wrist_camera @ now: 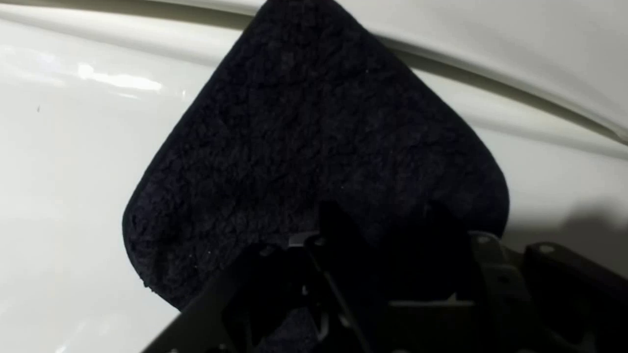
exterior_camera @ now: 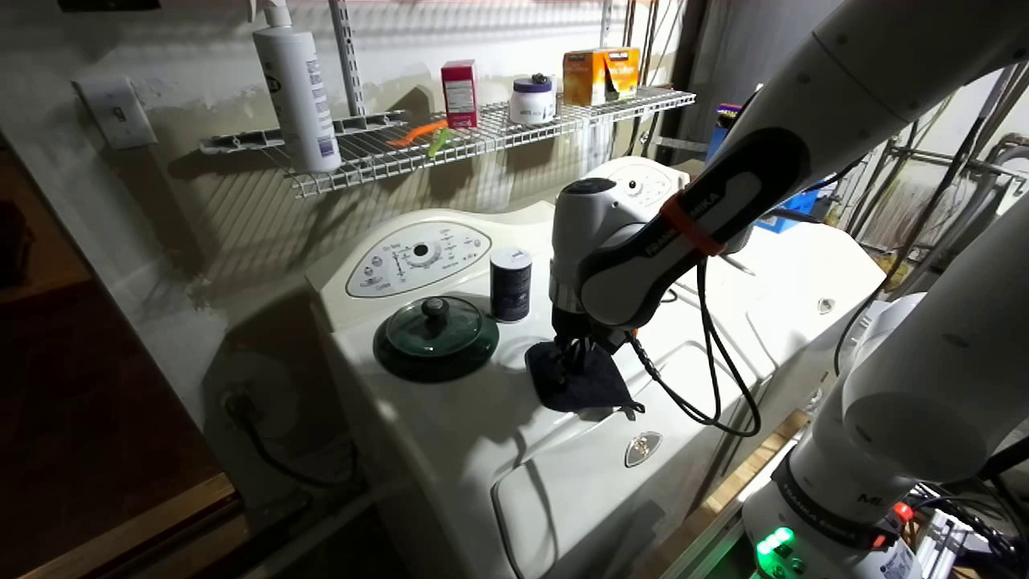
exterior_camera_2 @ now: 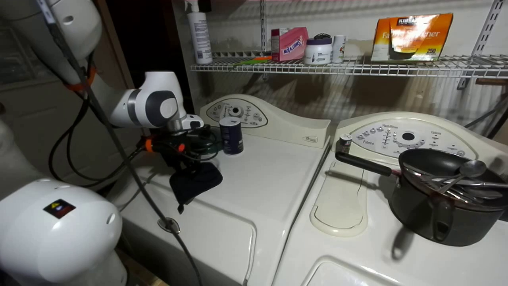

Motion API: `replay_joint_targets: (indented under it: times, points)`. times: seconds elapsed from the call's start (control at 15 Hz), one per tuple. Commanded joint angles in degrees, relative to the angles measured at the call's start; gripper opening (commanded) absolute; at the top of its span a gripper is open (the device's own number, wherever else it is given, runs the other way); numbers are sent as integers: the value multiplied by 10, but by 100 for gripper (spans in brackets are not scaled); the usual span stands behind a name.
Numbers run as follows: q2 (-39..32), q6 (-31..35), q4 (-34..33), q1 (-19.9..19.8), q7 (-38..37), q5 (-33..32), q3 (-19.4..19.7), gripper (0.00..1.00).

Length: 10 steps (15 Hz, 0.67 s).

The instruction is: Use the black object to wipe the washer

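Wrist view: glare on washer (wrist_camera: 64, 196), upper left; gripper (wrist_camera: 385, 220) underexposed. In an exterior view: striped shadows on wall (exterior_camera: 458, 183) below wire shelf (exterior_camera: 482, 141).

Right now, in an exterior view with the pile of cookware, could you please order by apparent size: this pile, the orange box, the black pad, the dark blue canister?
Largest to smallest:
1. cookware pile, reaching the picture's right edge
2. orange box
3. black pad
4. dark blue canister

“Softener”, “250” on orange box (exterior_camera_2: 412, 37), “Fabrics” on control panel (exterior_camera_2: 397, 139), “MIKA” on arm (exterior_camera: 752, 173)
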<state>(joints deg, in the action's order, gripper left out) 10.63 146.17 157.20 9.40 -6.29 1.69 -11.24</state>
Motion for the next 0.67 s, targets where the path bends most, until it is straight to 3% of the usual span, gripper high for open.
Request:
replay_joint_targets:
  times: [0.0, 0.2, 0.6]
  points:
    - [-32, 27, -11, -8, -7, -20, 4, 19]
    - [-21, 15, -15, -3, 5, -1, 9, 0]
    - [57, -54, -19, -26, -17, -15, 28, 3]
